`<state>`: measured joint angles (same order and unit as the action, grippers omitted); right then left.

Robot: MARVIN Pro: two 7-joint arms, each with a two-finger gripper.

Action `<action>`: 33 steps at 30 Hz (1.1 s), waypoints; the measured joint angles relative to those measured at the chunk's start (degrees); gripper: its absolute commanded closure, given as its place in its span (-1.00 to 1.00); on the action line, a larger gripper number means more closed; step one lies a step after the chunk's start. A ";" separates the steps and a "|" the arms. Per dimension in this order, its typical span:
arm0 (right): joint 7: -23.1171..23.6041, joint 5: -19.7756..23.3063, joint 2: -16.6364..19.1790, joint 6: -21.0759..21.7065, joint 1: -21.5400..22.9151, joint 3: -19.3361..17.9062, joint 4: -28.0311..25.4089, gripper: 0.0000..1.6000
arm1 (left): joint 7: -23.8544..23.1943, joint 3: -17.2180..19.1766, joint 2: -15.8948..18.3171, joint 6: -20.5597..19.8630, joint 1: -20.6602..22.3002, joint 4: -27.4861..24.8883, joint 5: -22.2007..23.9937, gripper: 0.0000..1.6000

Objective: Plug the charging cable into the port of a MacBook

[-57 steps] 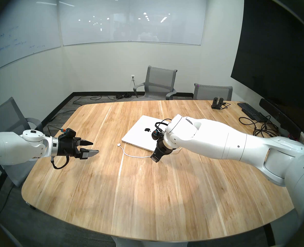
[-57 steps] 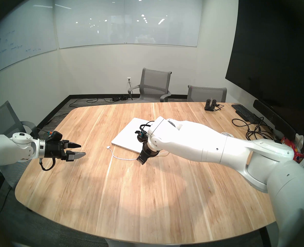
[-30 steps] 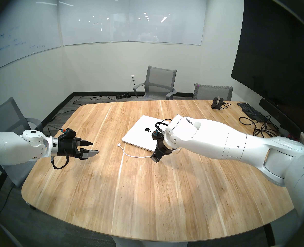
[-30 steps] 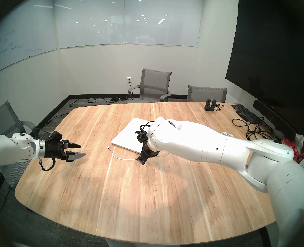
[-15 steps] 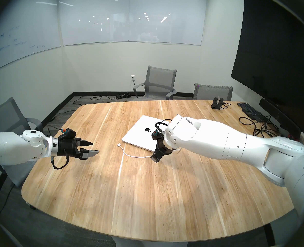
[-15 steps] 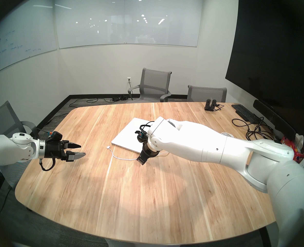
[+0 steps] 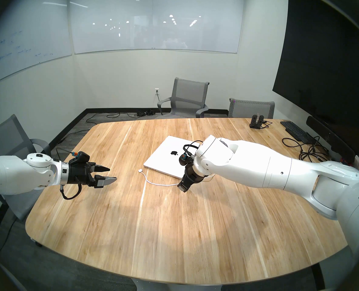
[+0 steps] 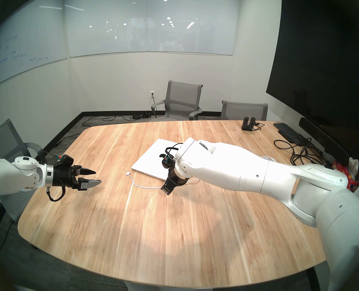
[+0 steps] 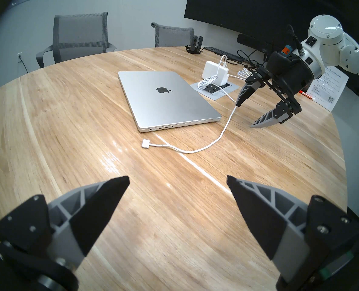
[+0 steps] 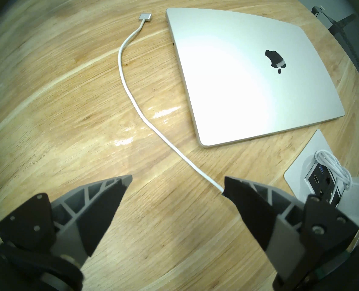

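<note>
The silver MacBook (image 7: 166, 158) lies shut on the wooden table, Apple logo up, with its ports (image 9: 160, 128) on the side facing my left arm. The white charging cable (image 9: 195, 151) lies loose on the table, and its flat plug (image 9: 145, 145) rests a little short of that port side, not touching it. My right gripper (image 9: 244, 115) hangs open just above the cord near the MacBook's front right corner. In the right wrist view the cord (image 10: 132, 95) runs under one fingertip (image 10: 229, 185). My left gripper (image 7: 112, 174) is open and empty, far to the left.
To the right of the MacBook stand a white power adapter (image 9: 215, 73), a coiled white cable (image 9: 208, 82) and a grey socket plate (image 9: 214, 93). A black keyboard (image 7: 294, 128), a controller dock (image 7: 257, 121) and tangled black cables (image 7: 309, 149) sit at the far right. Grey chairs ring the table.
Almost nothing: my right arm has shifted by a hair, the left arm, cable and MacBook are where they were.
</note>
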<state>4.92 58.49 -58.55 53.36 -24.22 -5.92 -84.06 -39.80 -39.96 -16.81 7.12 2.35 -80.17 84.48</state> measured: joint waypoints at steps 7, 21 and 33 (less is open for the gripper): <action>4.78 -2.08 1.31 -1.47 1.13 1.52 -0.78 -1.00 | 0.00 -0.01 0.00 0.00 0.00 0.00 0.00 -1.00; 13.87 -7.87 1.55 -4.59 4.48 6.32 0.28 -1.00 | 0.00 -0.03 0.00 0.01 0.00 0.00 0.00 -1.00; 19.98 -10.85 0.32 -9.39 6.26 7.27 2.41 -1.00 | 0.00 -0.04 0.00 0.01 0.00 0.00 0.00 -1.00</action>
<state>24.90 47.64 -58.23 43.97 -17.96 1.35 -81.66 -39.80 -40.00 -16.81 7.13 2.35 -80.16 84.48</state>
